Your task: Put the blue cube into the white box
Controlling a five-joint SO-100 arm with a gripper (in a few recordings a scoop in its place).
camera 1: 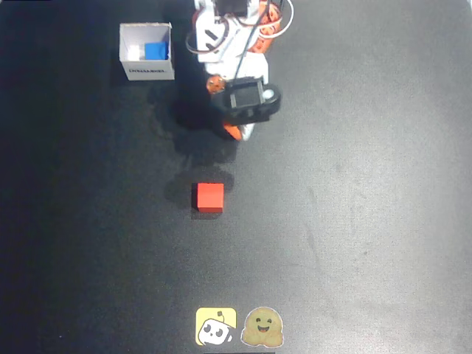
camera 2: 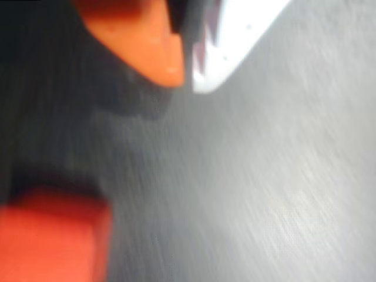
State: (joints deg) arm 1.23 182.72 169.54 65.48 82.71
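The blue cube [camera 1: 155,51] lies inside the white box [camera 1: 147,71], against its right wall, at the table's upper left in the overhead view. Dark print runs along the box's front side. My gripper [camera 1: 238,133] hangs to the right of the box and below it, over the dark table, apart from both. In the wrist view the orange and white fingertips of the gripper [camera 2: 187,81] meet with nothing between them, so it is shut and empty.
A red cube [camera 1: 209,197] sits just below the gripper in the overhead view and shows blurred as the red cube [camera 2: 50,238] at the wrist view's lower left. Two stickers [camera 1: 240,327] lie at the table's bottom edge. The arm's base [camera 1: 236,22] stands at the top.
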